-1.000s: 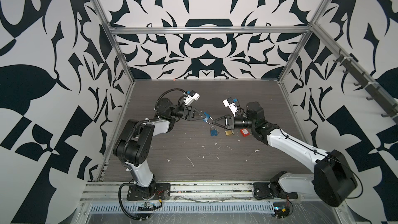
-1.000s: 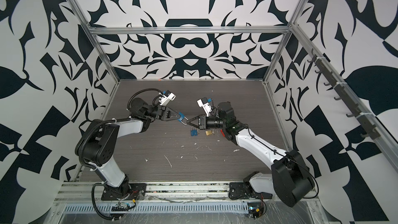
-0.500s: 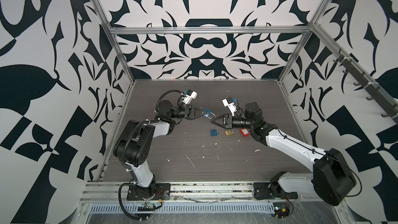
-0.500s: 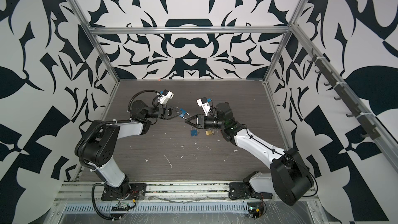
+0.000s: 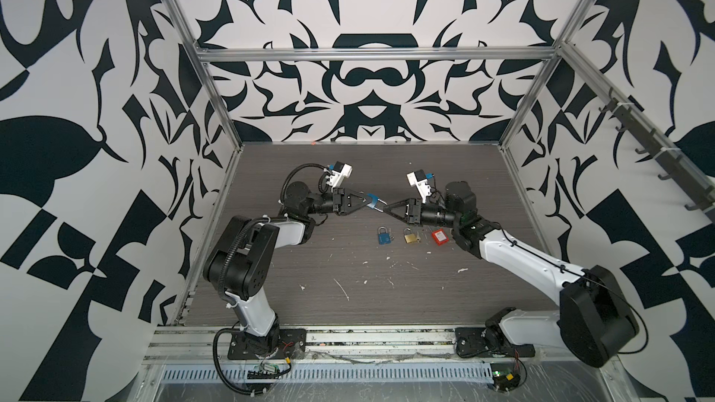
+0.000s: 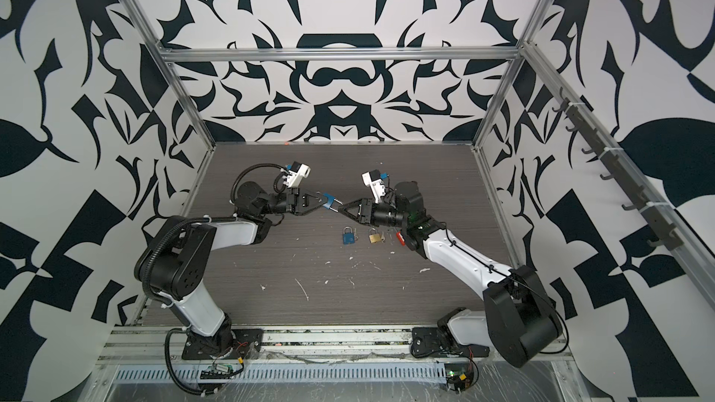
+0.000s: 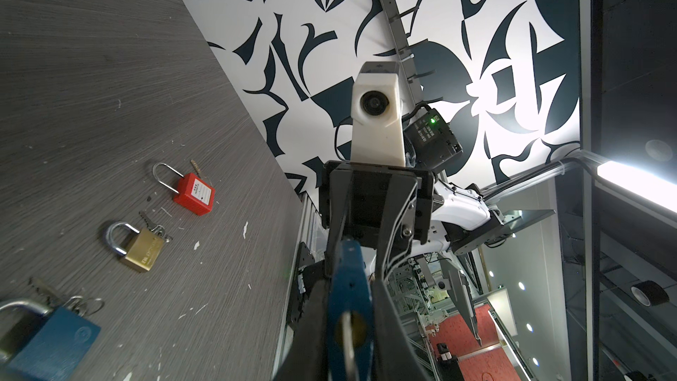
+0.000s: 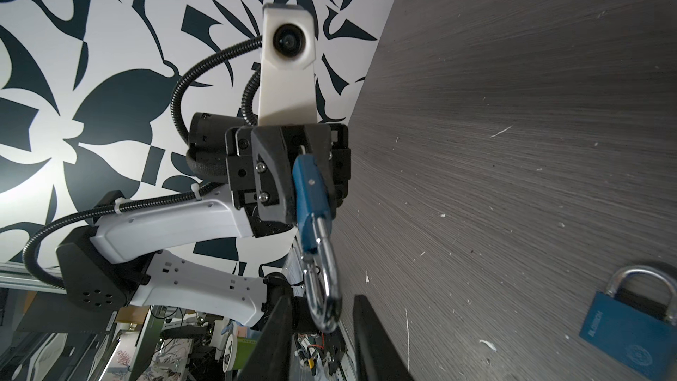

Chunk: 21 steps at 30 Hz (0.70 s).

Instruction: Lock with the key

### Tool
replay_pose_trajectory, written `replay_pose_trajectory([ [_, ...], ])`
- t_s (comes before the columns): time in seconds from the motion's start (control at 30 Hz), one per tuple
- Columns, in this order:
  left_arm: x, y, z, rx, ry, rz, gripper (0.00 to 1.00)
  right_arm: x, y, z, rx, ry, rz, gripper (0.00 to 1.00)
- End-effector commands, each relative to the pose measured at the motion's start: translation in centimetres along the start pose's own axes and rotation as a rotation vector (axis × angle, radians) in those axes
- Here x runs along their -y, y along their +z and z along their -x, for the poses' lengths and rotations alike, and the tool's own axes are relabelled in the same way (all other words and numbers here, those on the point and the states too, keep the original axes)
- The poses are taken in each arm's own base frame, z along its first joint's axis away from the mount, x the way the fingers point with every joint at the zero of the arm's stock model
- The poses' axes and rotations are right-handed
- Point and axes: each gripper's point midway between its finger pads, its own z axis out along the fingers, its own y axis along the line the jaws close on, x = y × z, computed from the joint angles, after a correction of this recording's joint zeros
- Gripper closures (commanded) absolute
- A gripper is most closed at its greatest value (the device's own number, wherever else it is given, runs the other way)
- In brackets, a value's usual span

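Parting jaws, right gripper (image 8: pixel 320 298): a second ago its fingers were pinched together at the shackle end of the lock. Now they stand narrowly apart, one on each side of the shackle tip, and grip nothing that I can make out.
Grip of the left gripper (image 5: pixel 365 200): unchanged, clamped on the body of the held blue padlock (image 8: pixel 309 192). In both top views the lock sits a touch higher than before.
Place of the held blue padlock: in the air between the two grippers, over the table (image 5: pixel 348 303) and just behind the row of loose locks. Its shackle (image 8: pixel 326 280) points at the right gripper.
Place of the key (image 7: pixel 347 339): in the left wrist view a thin metal blade sits in the brass keyway at the base of the lock body, between the left fingers and facing that wrist. It looks inserted, and nothing holds it.
Shackle seating: I cannot tell whether both legs are pushed home.
Loose locks: the second blue padlock (image 5: pixel 384 235), brass padlock (image 5: pixel 411 236) and red padlock (image 5: pixel 440 237) lie where they lay a second ago.
Meaning for the task: the right gripper has probably let go of the shackle, so the left gripper alone carries the lock.
What the next move calls for: the key end faces away from the free gripper, so reaching it likely needs a re-aim or a regrasp, with the lock held steady.
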Motion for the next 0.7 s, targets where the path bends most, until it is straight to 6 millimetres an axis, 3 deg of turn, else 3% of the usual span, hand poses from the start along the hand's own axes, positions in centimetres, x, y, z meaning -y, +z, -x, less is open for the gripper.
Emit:
replay_pose_trajectory([
  [0.0,2.07,0.22,0.13,0.001,0.079,-0.031,1.0,-2.03,0.12,1.39,0.026,-0.047,0.069,0.7],
  [0.5,2.41,0.58,-0.15,-0.011,0.073,-0.039,1.0,-2.31,0.27,1.69,0.034,-0.059,0.092,1.0],
  [0.67,2.71,0.84,-0.45,-0.016,0.07,-0.045,1.0,-2.15,0.31,2.02,0.048,-0.079,0.076,1.0],
])
